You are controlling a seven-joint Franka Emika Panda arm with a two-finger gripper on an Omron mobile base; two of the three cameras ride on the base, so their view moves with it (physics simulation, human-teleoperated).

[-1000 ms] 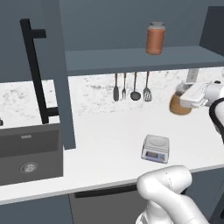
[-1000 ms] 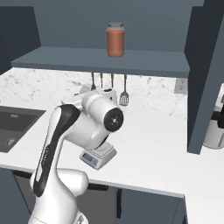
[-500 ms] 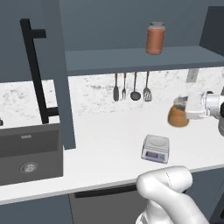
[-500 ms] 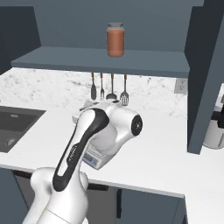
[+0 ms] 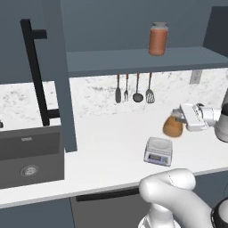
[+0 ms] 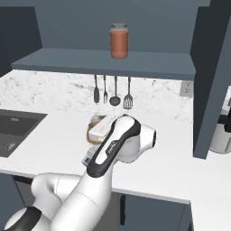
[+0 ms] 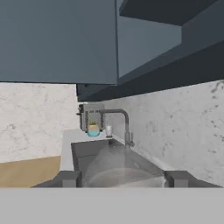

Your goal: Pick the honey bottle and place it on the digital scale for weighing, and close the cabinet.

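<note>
The hand (image 5: 180,116) hung above the white worktop (image 5: 107,151), turned on its side and pointing left, with its fingers clamped on the honey bottle (image 5: 173,126). It gripped the bottle near its pale cap, so the amber body hung clear of the worktop, a little above and to the right of the digital scale (image 5: 158,150). The scale sat flat near the worktop's front edge, its display panel facing forward and its top plate bare. From the right side, the arm's white forearm covered most of the bottle (image 6: 95,129); only an amber sliver showed beside the wrist, and a corner of the scale (image 6: 86,159) peeked out below it.

The cabinet (image 5: 58,67) stood open: its dark door jutted out toward the room, with the long black bar handle (image 5: 38,73) on its left face. On the inner shelf (image 5: 142,60) stood a reddish-orange jar (image 5: 158,38) with a grey lid. Below the shelf, four utensils (image 5: 133,89) hung against the marbled backsplash. A dark sink (image 5: 29,156) was set into the worktop on the left, and the hand's own camera looked across that sink (image 7: 109,157) toward a grey tap (image 7: 120,124).
</note>
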